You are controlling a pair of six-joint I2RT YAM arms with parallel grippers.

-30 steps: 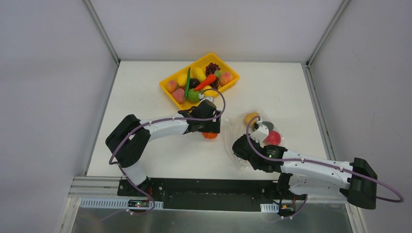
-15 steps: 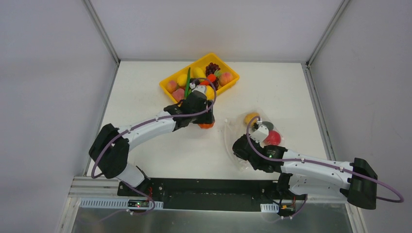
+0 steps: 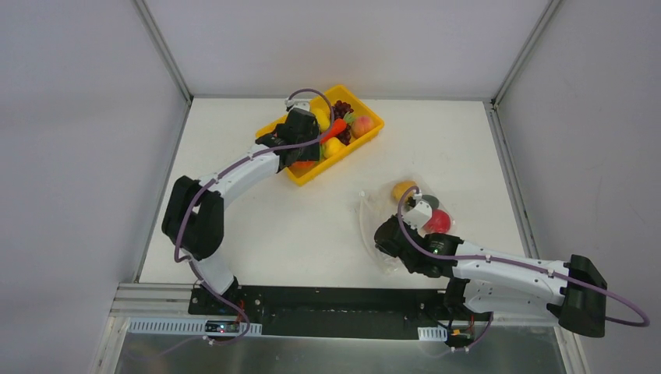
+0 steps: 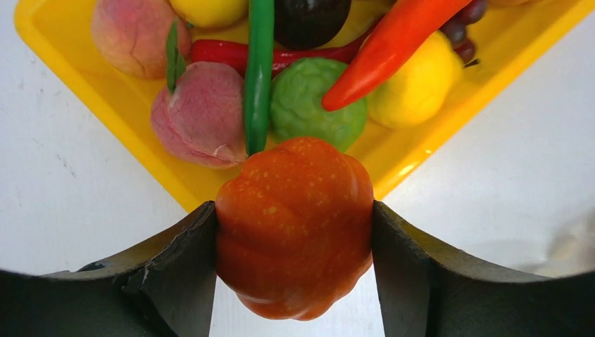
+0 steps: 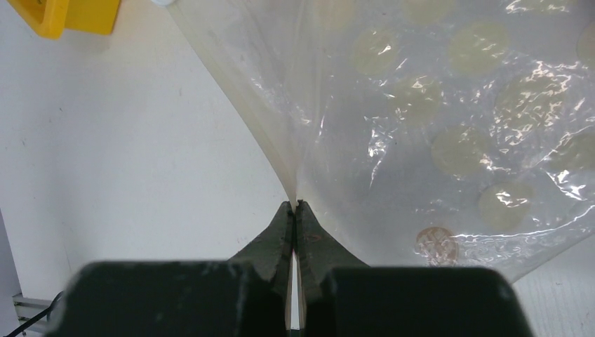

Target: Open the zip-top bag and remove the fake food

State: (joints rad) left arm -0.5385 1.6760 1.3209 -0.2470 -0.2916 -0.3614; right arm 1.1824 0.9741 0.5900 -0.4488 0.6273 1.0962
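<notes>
Zip-top bag (image 5: 421, 105), clear crinkly plastic, lying on the white bench (image 5: 140, 140), edge pinched in the right pincer (image 5: 295, 207); orange-red lobed fake vegetable (image 4: 295, 232), clamped in the left pincer (image 4: 293, 214) above the near corner of the yellow plastic tray (image 4: 119, 112), best released only once fully over it.

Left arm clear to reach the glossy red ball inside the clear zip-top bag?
Probably not: the left arm holds a lumpy orange plastic fruit in its jaws by the yellow tray, far from the red ball.
</notes>
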